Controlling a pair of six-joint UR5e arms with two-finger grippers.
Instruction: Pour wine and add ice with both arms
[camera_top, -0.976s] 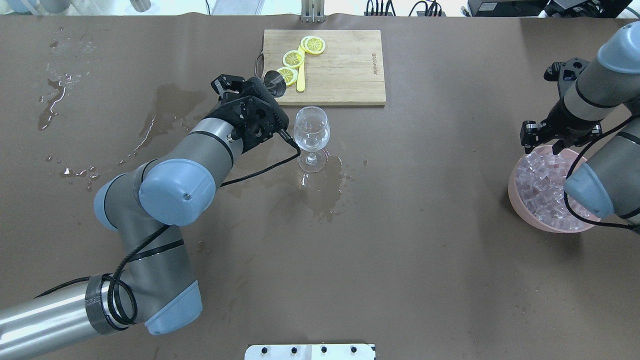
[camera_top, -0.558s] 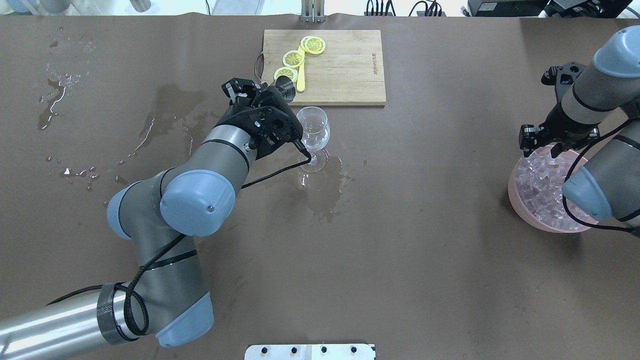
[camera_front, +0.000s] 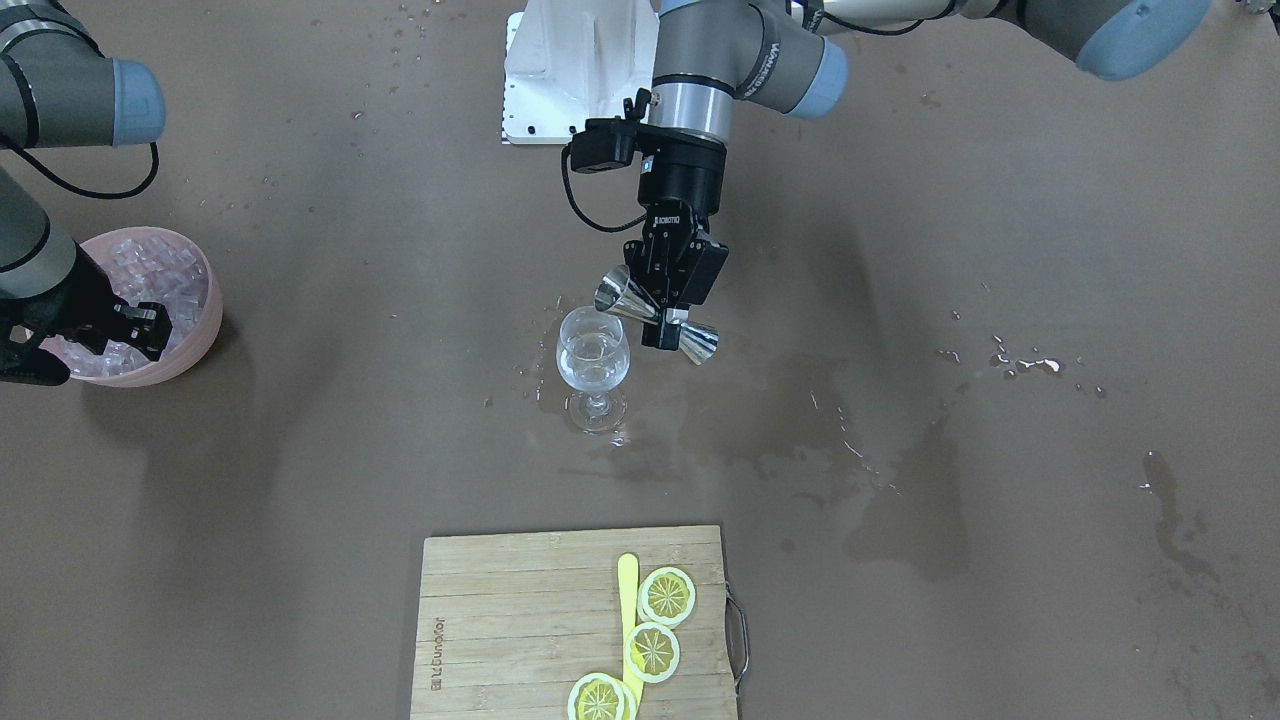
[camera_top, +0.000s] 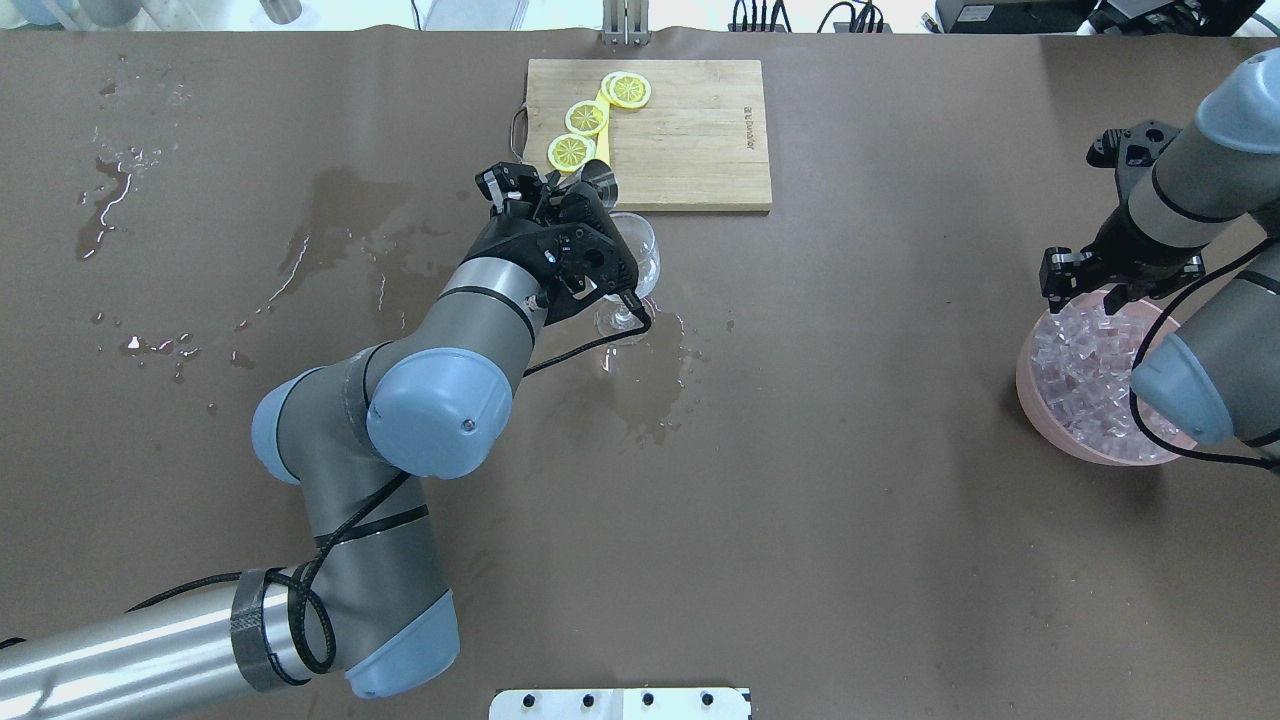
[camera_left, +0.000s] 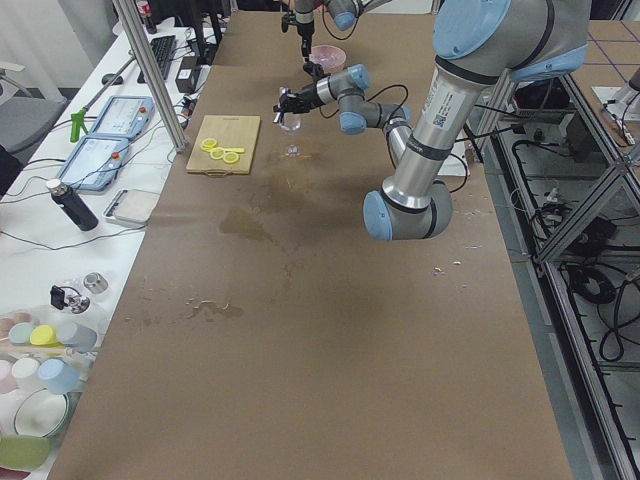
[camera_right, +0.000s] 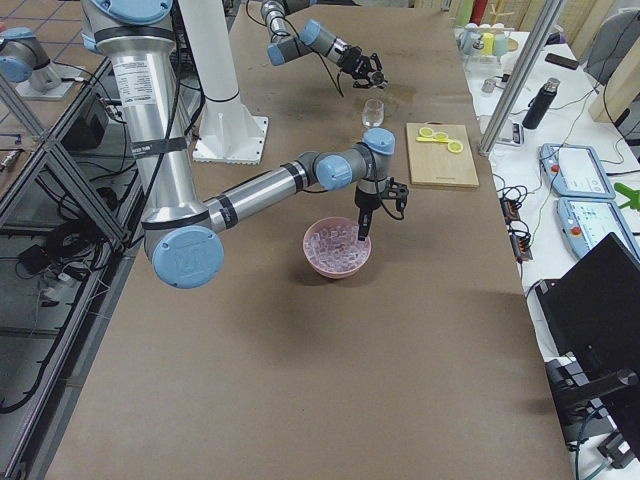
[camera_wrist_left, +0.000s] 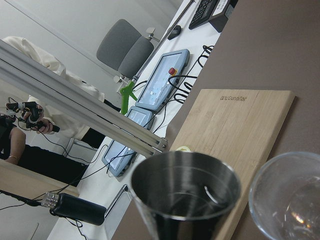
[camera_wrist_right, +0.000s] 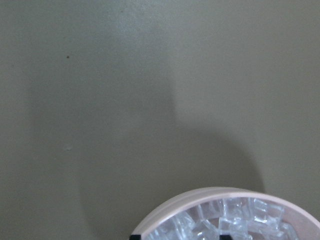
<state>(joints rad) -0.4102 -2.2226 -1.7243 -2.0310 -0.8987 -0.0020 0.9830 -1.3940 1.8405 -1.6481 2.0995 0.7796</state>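
My left gripper (camera_front: 667, 314) is shut on the waist of a steel jigger (camera_front: 620, 293). It holds the jigger tilted just above the rim of a stemmed glass (camera_front: 593, 365). The glass stands upright with a little clear wine (camera_front: 592, 352) in it. In the left wrist view the jigger's cup (camera_wrist_left: 185, 192) is next to the glass rim (camera_wrist_left: 287, 197). My right gripper (camera_top: 1116, 298) hangs over a pink bowl (camera_top: 1030, 395) full of ice (camera_top: 1085, 370). Its fingertips (camera_wrist_right: 134, 236) are apart at the ice.
A wooden cutting board (camera_top: 690, 130) with lemon slices (camera_top: 585, 117) and a yellow stick lies just beyond the glass. Water puddles (camera_top: 650, 390) spread around the glass and to the table's left. A white base plate (camera_top: 620, 703) sits at the near edge.
My left arm has swung right with the jigger, bringing it from beside the board to over the glass. My right gripper has stayed at the bowl's far rim.
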